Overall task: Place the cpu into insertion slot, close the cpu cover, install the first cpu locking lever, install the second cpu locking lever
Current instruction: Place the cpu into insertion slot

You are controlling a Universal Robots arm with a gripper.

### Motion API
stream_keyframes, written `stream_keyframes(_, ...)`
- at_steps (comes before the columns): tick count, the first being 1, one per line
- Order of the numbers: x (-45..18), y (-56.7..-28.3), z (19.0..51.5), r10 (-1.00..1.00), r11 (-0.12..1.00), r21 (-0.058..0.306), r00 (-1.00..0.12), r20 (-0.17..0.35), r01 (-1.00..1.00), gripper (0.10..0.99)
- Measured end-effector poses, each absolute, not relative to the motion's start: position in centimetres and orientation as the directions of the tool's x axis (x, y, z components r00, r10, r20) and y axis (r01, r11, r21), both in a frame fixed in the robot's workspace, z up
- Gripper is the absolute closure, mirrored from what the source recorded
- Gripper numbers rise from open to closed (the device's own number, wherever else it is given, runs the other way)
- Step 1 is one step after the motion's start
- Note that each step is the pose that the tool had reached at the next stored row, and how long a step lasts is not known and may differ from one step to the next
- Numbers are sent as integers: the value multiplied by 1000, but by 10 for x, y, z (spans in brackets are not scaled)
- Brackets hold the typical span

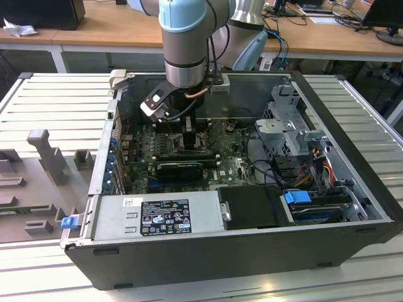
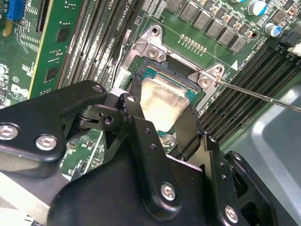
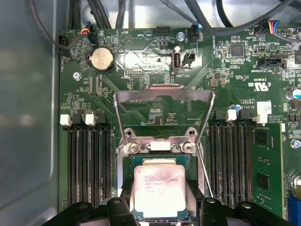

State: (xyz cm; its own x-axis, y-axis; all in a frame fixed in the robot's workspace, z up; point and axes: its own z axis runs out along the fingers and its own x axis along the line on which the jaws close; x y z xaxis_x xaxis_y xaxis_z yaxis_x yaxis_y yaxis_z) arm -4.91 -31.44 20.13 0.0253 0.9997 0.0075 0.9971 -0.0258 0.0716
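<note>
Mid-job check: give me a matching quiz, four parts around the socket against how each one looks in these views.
Things:
1. cpu
2. cpu cover
3. coin cell battery
4. locking lever

Looks:
a. thin metal rod, sticking out sideways
b. round silvery disc on the board
c. hinged frame with a window, swung open
d. flat square, silvery-grey top

Pairs: 1-d, 2-c, 3-b, 4-a

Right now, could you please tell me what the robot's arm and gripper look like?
The arm is built of silver-grey cylindrical sections with rounded light-blue joint caps, and dark cables run down beside its wrist. In the second wrist view the gripper is matte black, made of angular linked plates fastened with silver screws.
</note>
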Motion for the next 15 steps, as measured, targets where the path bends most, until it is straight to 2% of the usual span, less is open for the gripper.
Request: stream_keyframes(15,-51,-315,201,999,-44,72,44,7,996,561)
